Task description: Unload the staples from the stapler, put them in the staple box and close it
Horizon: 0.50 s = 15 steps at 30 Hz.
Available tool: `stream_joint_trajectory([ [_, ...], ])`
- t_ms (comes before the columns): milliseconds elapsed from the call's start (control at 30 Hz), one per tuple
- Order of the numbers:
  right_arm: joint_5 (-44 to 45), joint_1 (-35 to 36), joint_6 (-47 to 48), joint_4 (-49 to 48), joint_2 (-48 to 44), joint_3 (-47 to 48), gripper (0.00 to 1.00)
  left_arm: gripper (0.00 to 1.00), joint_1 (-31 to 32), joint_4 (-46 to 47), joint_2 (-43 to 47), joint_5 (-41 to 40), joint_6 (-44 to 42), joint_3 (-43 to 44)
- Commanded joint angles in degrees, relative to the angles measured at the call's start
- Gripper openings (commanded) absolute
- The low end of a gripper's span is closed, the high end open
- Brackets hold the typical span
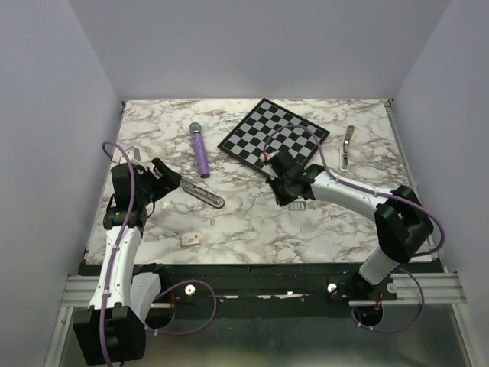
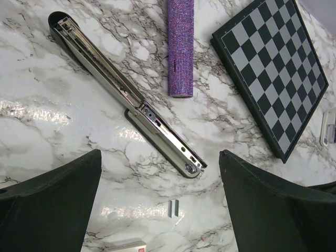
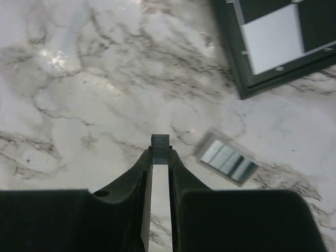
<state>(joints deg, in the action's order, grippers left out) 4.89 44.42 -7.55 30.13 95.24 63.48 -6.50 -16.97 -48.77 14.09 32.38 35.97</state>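
Observation:
The stapler (image 1: 200,193) lies opened out flat on the marble table, dark silvery with a rounded black end; in the left wrist view (image 2: 121,89) its empty-looking metal channel faces up. My left gripper (image 1: 159,180) is open and empty, its jaws spread either side of the stapler's near end (image 2: 160,155), above it. My right gripper (image 1: 287,191) is shut on a small grey block of staples (image 3: 160,143) held at its tips (image 3: 160,152), just above the table. A short loose staple strip (image 2: 174,207) lies on the marble.
A purple glittery cylinder (image 1: 200,153) lies beyond the stapler. A chessboard (image 1: 273,139) sits at the back centre. A small clear box of staples (image 3: 227,163) lies right of my right fingers. A small white box (image 1: 191,239) sits near the front. A slim cream tool (image 1: 348,147) lies back right.

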Motion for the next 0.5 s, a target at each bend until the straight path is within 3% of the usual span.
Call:
stream_joint_trajectory([
  [0, 3.72, -5.66, -5.19, 2.65, -3.83, -1.08, 0.22, 0.99, 0.17, -0.43, -0.09, -0.20, -0.65, -0.19],
  [467, 6.72, -9.71, -13.54, 2.83, -1.99, -3.45, 0.22, 0.99, 0.17, -0.78, -0.36, -0.20, -0.74, -0.02],
])
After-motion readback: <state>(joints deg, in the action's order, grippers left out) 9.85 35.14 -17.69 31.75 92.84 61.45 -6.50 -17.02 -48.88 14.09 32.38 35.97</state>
